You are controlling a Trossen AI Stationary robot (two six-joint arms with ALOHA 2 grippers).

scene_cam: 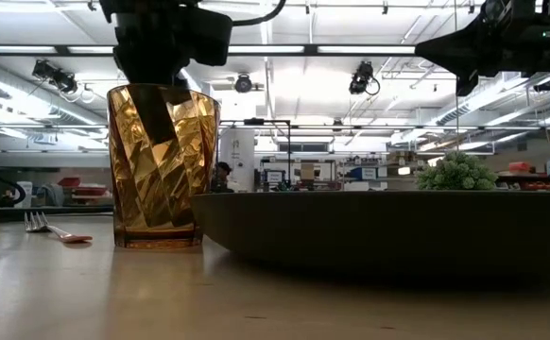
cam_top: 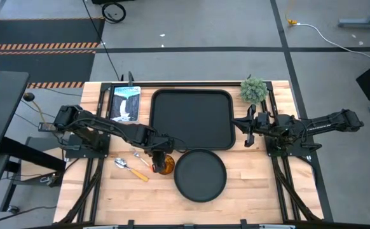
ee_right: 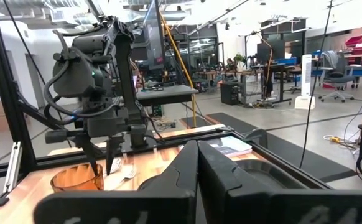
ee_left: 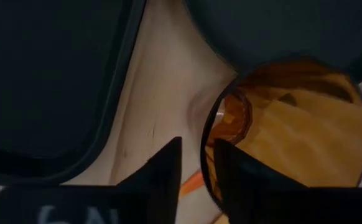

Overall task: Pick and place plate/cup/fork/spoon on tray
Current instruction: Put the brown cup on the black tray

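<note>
The amber cup (cam_top: 166, 166) stands upright on its base on the wooden table, just left of the round black plate (cam_top: 200, 177). My left gripper (cam_top: 160, 157) is over the cup's far-left side and closing on its wall; it also shows in the left wrist view (ee_left: 198, 146). The black tray (cam_top: 191, 121) lies behind them. The fork (cam_top: 142, 159) and the spoon (cam_top: 129, 169) lie flat to the cup's left. My right gripper (cam_top: 244, 132) is shut and empty, raised beside the tray's right edge. My left gripper has the cup's wall at the rim (ee_left: 207, 140) between its two fingers, one finger (ee_left: 231, 171) inside the cup and one (ee_left: 165, 168) outside. The fingers come from above, pointing down. The cup (scene_cam: 162, 165) stands upright with its base on the table.
A small green plant (cam_top: 253, 89) stands at the table's far right corner. A picture card (cam_top: 125, 103) lies left of the tray. The plate's rim (scene_cam: 388, 231) is close to the cup's right side. Bare wood lies along the near edge.
</note>
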